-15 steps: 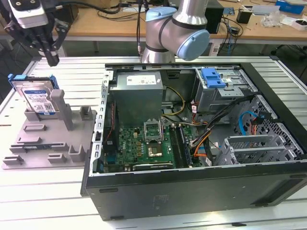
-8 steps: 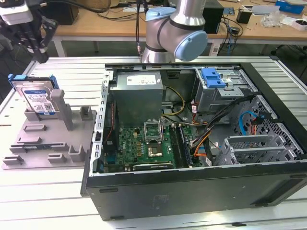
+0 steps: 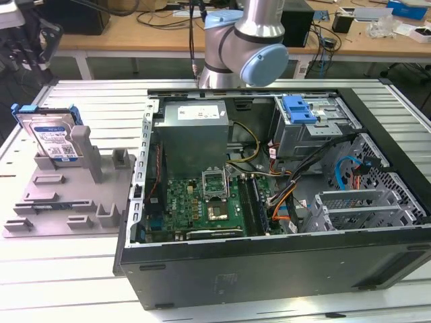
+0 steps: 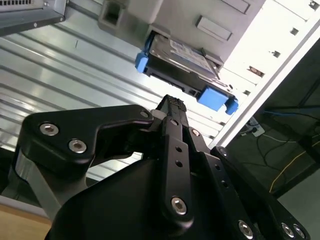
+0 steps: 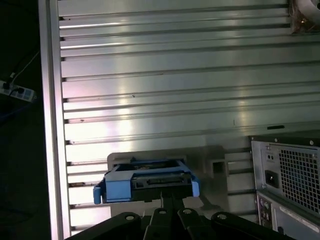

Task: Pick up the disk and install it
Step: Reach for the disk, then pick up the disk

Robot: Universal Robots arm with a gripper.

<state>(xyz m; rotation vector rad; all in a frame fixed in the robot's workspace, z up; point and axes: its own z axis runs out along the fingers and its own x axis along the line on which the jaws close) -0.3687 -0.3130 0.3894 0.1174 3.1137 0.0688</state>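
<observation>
The disk (image 3: 54, 138), a silver drive with a white-and-blue label in a blue carrier, leans upright in a slot at the back of a grey fixture (image 3: 67, 202) on the exterior view's left. In both wrist views my gripper (image 4: 172, 102) (image 5: 167, 197) hovers a short way off the disk (image 4: 182, 55) (image 5: 147, 181), pointing at its blue-framed edge without touching it. The black fingers (image 4: 175, 135) lie pressed together, shut, with nothing between them.
An open computer case (image 3: 269, 256) lies on the slatted aluminium table (image 3: 101, 101), with a grey power-supply box (image 3: 195, 134) and a drive cage with a blue latch (image 3: 300, 108) inside. Its rear panel (image 5: 285, 175) is near the fixture. A power strip (image 5: 17, 92) lies beyond the table edge.
</observation>
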